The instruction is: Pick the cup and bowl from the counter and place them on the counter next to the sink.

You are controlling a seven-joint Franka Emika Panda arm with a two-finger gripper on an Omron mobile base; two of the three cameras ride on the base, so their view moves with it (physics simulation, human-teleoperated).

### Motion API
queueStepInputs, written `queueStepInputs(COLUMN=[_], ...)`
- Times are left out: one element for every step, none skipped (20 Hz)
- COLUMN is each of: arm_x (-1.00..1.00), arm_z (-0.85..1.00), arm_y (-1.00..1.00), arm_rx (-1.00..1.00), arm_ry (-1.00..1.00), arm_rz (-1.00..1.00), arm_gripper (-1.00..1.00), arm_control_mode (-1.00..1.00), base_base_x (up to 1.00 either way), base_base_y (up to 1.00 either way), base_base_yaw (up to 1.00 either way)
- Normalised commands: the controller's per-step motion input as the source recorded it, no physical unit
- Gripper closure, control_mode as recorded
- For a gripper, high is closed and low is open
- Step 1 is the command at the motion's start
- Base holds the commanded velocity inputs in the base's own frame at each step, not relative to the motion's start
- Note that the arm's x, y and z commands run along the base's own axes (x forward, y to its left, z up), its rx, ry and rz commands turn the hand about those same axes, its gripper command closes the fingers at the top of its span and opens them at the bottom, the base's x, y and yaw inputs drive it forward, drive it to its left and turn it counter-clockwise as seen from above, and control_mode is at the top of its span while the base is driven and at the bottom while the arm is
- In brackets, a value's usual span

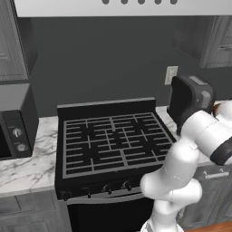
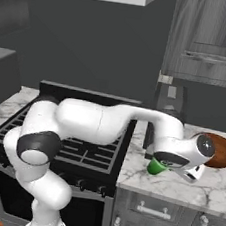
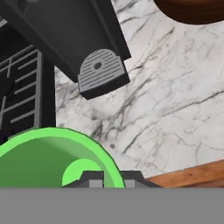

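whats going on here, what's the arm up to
The white arm reaches over to the marble counter right of the stove, its gripper shut on the green cup's rim. The cup is held above the counter beside a dark coffee machine. The wooden bowl rests untouched further right. Neither is by a sink yet.

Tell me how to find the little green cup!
Find the black stove, then look at the white marble counter on its right side. The cup hangs above it in the robot's gripper. It is bright green and far narrower than the brown bowl nearby.
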Motion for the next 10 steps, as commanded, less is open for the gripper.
queueStepInputs(arm_x=[-0.59,-0.54,-0.49,-0.44,-0.41,-0.41,-0.39,-0.3,-0.29,-0.29], arm_z=[0.49,0.48,0.46,0.44,0.41,0.37,0.35,0.3,0.31,0.31], arm_y=[0.69,0.73,0.81,0.85,0.88,0.89,0.94,1.0,1.0,1.0], arm_rx=[-0.03,-0.05,-0.06,-0.07,-0.08,-0.09,-0.1,-0.13,-0.14,-0.13], arm_ry=[0.01,0.0,0.0,0.0,0.0,0.0,0.0,0.0,0.0,0.0], arm_rz=[0.0,0.0,0.0,0.0,0.0,0.0,0.0,0.0,0.0,0.0], arm_gripper=[1.0,1.0,1.0,1.0,1.0,1.0,1.0,1.0,1.0,1.0], arm_control_mode=[-1.0,-1.0,-1.0,-1.0,-1.0,-1.0,-1.0,-1.0,-1.0,-1.0], base_base_x=[0.0,0.0,0.0,0.0,0.0,0.0,0.0,0.0,0.0,0.0], base_base_y=[0.0,0.0,0.0,0.0,0.0,0.0,0.0,0.0,0.0,0.0], base_base_yaw=[0.0,0.0,0.0,0.0,0.0,0.0,0.0,0.0,0.0,0.0])
